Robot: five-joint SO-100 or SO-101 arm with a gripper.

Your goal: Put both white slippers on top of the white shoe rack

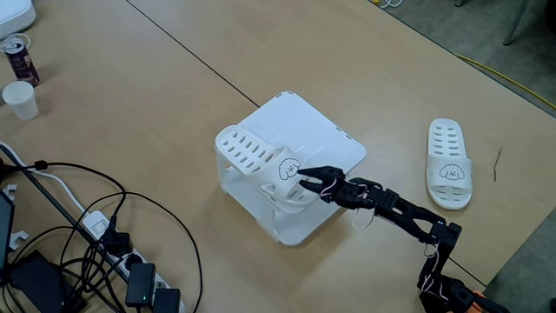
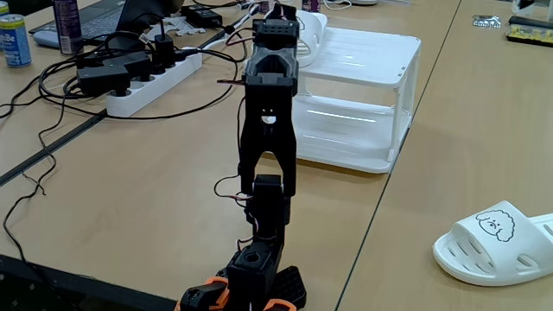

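The white shoe rack stands mid-table; in the view from behind the arm it is the rack beyond the arm. One white slipper lies along the rack top's left edge, its strap with the cartoon face turned toward the arm. My gripper reaches in from the lower right, and its fingers close on that strap's edge. From behind, the arm hides most of this slipper. The other white slipper lies flat on the table right of the rack, apart from the arm; it also shows as the slipper at the lower right.
A power strip and tangled black cables cover the table's left side, and the power strip also shows from behind the arm. A paper cup and a can stand at the far left. The table edge runs close behind the loose slipper.
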